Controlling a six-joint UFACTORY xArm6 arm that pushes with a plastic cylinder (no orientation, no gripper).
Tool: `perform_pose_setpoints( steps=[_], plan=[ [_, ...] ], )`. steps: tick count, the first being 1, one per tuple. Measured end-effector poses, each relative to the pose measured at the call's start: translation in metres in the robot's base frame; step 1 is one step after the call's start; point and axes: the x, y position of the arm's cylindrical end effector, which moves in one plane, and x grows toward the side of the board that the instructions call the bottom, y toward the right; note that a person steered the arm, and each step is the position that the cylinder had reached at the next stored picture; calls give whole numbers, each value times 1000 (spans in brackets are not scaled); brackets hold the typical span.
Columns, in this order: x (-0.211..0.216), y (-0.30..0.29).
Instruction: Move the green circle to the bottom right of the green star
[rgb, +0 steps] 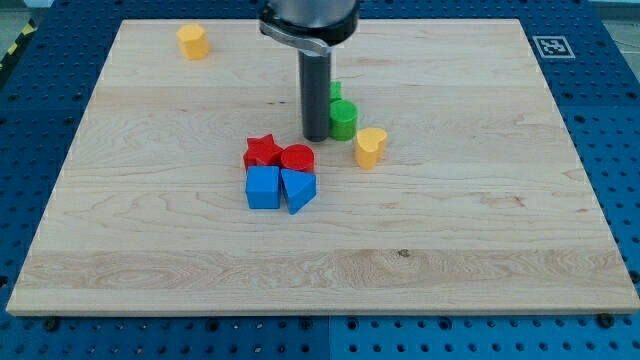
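Note:
The green circle (343, 119) is a short green cylinder just right of centre on the wooden board (150, 220). The green star (335, 91) shows only as a sliver behind it, mostly hidden by my rod. My tip (316, 137) rests on the board right against the green circle's left side, below the star.
A yellow heart-like block (370, 146) sits just below right of the green circle. A red star (262, 152), red cylinder (297, 158), blue cube (263, 187) and blue triangle (298, 189) cluster below left of my tip. A yellow block (192, 42) lies top left.

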Motion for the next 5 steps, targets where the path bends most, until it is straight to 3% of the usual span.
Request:
perform_pose_setpoints(
  steps=[1, 5],
  plan=[
    [2, 28],
    [2, 43]
  ],
)
